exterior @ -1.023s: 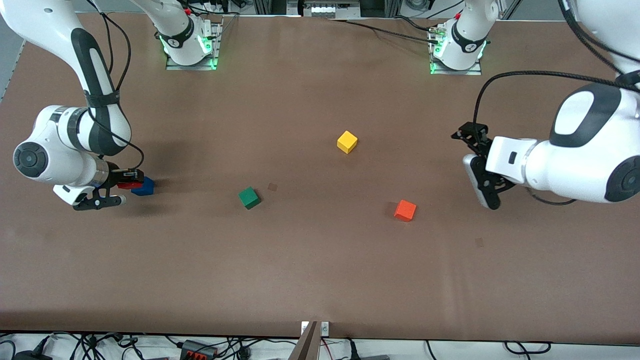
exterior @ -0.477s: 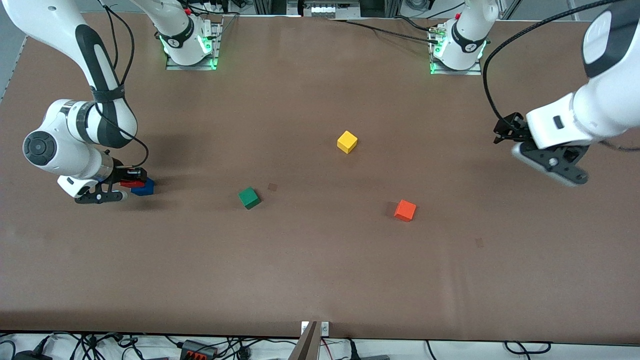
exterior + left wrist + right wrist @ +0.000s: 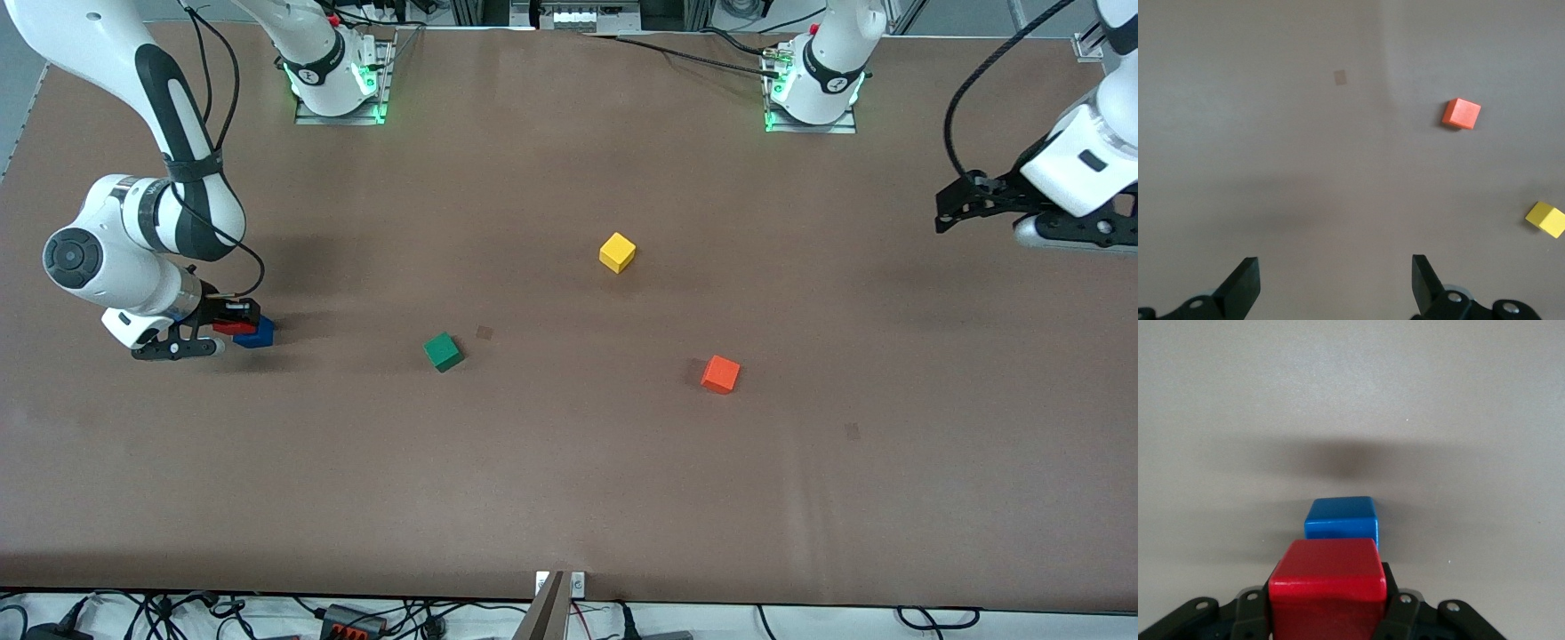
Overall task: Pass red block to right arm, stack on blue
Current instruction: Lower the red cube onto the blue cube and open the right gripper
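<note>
The red block is clamped in the right gripper, just above the blue block at the right arm's end of the table. The stacking step is judged in hand; squaring over blue, lowering and release are called for. The left gripper is held spread and empty, waiting over the left arm's end.

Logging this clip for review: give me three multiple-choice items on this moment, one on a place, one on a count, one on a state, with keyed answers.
1. The right gripper is over which cube?
A. green cube
B. blue cube
C. yellow cube

2. How many cubes show in the front view?
A. three
B. four
C. five

3. The left gripper is:
A. open, holding nothing
B. shut on the orange cube
C. shut on the yellow cube

Answers:
1 B, it sits just above the blue cube.
2 C: red block, blue, green cube, yellow cube, orange cube.
3 A, its fingers stand apart over bare table.
</note>
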